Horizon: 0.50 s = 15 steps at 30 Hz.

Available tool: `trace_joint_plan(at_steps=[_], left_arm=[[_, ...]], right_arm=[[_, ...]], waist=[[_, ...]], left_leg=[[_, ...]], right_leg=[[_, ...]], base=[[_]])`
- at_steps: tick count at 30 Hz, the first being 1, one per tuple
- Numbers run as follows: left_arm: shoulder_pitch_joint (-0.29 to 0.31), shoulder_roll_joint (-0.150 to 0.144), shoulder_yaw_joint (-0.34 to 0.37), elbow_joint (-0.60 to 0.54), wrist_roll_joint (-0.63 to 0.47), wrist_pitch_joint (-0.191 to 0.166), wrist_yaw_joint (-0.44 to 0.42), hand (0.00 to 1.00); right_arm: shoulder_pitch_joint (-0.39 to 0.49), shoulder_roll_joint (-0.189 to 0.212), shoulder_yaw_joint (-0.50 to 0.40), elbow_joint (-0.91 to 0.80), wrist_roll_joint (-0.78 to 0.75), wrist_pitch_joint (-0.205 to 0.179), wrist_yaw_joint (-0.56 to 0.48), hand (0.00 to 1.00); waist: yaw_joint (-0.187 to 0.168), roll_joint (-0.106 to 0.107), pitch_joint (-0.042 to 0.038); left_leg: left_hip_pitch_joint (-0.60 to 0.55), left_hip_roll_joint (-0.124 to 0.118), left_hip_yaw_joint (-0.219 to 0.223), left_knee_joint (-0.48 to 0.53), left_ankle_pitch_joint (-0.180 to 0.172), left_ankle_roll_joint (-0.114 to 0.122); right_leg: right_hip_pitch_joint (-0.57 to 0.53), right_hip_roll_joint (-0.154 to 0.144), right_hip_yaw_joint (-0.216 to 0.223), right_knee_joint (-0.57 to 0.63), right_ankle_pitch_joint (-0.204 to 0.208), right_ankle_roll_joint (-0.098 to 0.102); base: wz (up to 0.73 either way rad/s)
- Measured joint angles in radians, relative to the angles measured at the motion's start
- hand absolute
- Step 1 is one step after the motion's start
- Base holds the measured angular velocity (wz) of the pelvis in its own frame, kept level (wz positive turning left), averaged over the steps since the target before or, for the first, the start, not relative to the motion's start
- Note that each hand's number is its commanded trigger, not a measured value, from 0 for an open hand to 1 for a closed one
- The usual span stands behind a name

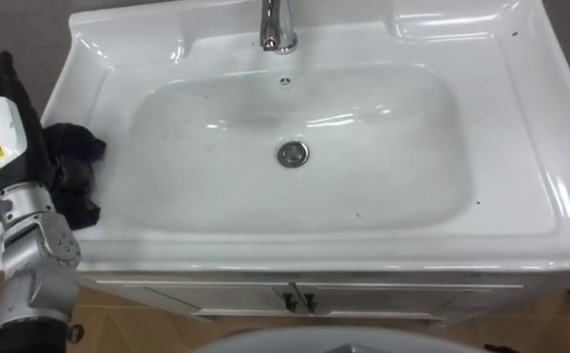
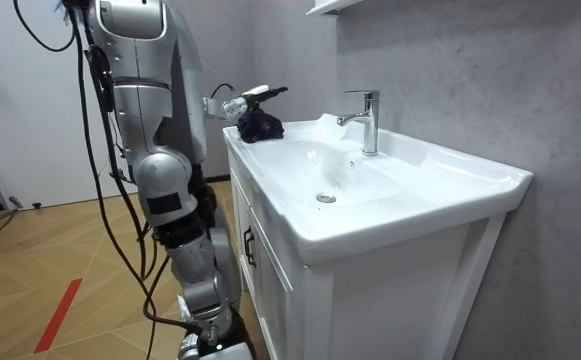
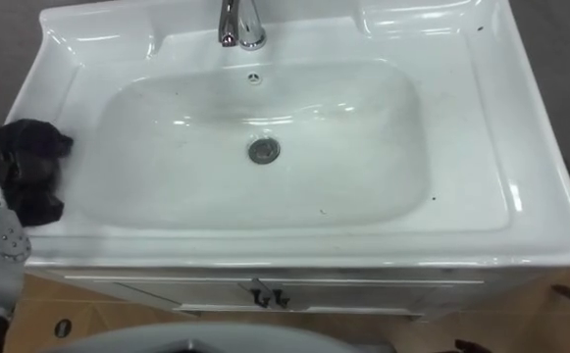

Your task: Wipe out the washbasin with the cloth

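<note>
Nearest the robot are the white cabinet (image 1: 383, 294) doors under the basin, with a pair of small dark handles (image 1: 299, 301) side by side where they meet. Above them runs the front rim of the white basin (image 1: 520, 147), glossy and wide.

The left hand (image 1: 12, 118) comes in at the left edge of the eye views, over the basin's left rim. Its dark fingers (image 1: 0, 71) are stretched out straight and point away from the robot, so the hand is released and grasps nothing. Just beside and below it lies the black cloth (image 1: 77, 162), bunched in a loose heap on the left rim, outside the bowl. In the room view the hand sits right above the heap, but I cannot tell whether it touches the cloth.

Further in, the bowl is shallow and rectangular with rounded corners. The round metal drain (image 1: 292, 153) lies near its middle, and a few tiny dark specks show on the right side of the bowl. Beyond the drain is a small overflow hole (image 1: 285, 81) in the back wall of the bowl, and behind that the chrome faucet (image 1: 278, 27) stands upright on the rear ledge, with its spout toward the bowl.

The room view shows the robot standing upright at the front of the vanity on a wooden floor (image 2: 30, 250) — a grey wall (image 2: 470, 70) rises behind the basin
</note>
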<state>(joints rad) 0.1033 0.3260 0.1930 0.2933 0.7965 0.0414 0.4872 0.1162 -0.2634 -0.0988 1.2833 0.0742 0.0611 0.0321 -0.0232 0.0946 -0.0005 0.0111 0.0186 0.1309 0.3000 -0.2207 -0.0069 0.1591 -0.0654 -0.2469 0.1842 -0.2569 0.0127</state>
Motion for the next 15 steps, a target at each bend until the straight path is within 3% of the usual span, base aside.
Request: trace_joint_plan(at_steps=[7, 15], left_arm=[[-0.003, -0.001, 0.001, -0.083, -0.165, -0.005, 0.005, 0.0], [-0.009, -0.006, 0.023, -0.189, -0.537, -0.057, 0.006, 0.0]], right_arm=[[0.002, 0.002, -0.002, -0.002, -0.004, -0.009, 0.001, 0.0], [0.001, 0.01, -0.002, 0.0, -0.005, -0.021, -0.006, 0.0]], waist=[[-0.02, 0.001, 0.0015], [-0.023, -0.014, 0.0016]], left_leg=[[0.002, -0.002, -0.005, -0.008, 0.001, -0.001], [0.015, -0.006, -0.002, -0.03, 0.004, -0.004]], right_leg=[[0.0, 0.0, -0.002, -0.002, 0.0, 0.0], [0.003, -0.002, 0.0, -0.002, 0.0, 0.001]], base=[[0.0], [0.0]])
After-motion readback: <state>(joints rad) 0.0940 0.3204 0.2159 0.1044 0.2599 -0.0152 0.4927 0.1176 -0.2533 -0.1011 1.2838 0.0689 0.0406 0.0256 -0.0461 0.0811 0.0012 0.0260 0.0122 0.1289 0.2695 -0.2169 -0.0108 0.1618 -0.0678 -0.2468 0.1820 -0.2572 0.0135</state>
